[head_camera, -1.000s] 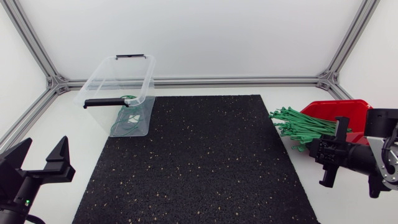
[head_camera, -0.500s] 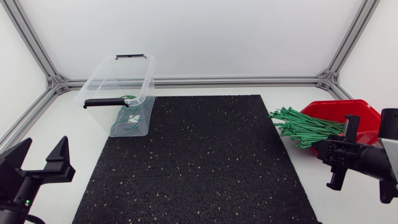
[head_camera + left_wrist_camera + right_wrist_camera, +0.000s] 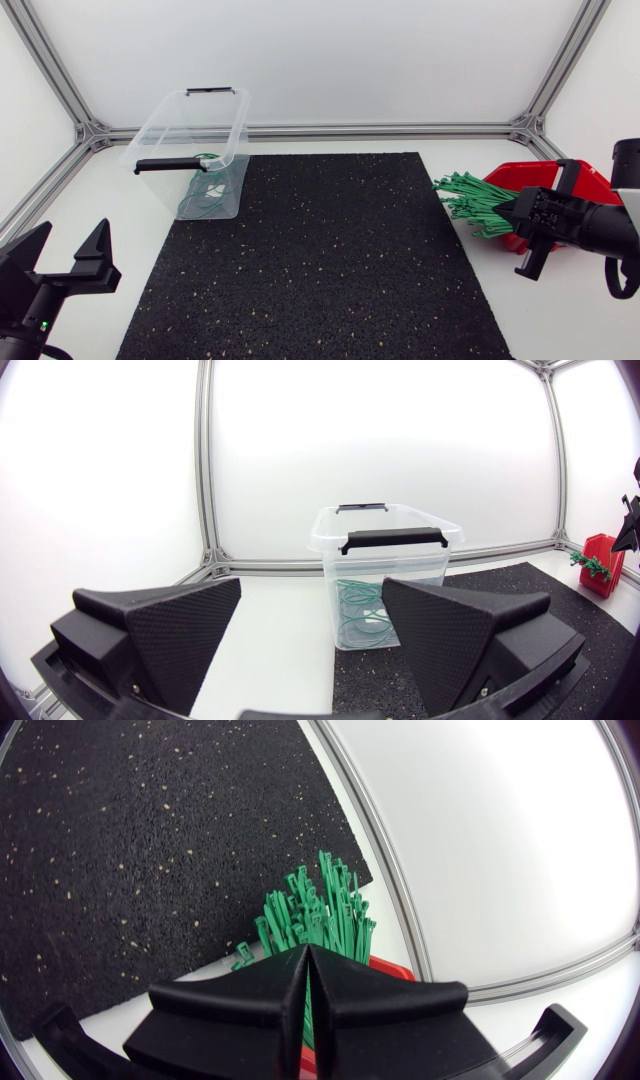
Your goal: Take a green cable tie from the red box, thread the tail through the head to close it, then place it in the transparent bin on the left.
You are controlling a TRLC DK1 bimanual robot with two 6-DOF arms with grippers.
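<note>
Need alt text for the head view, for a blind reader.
The right hand, closed, points at green cable ties spilling from the red box on the right. The left hand sits open at lower left; the transparent bin stands at the far left.

Loose bundle of green ties (image 3: 478, 203), straight and unclosed, heaped in the red box (image 3: 520, 177) at the table's right side. Ends fanned out over the box's open front toward the black mat (image 3: 320, 260), a few reaching its edge. Box low and shallow, partly hidden. Transparent bin (image 3: 160, 130) far left, upright, lidless, a black handle at each end, at the mat's far left corner. Several closed ties (image 3: 205, 195), looped, on its floor.
</note>
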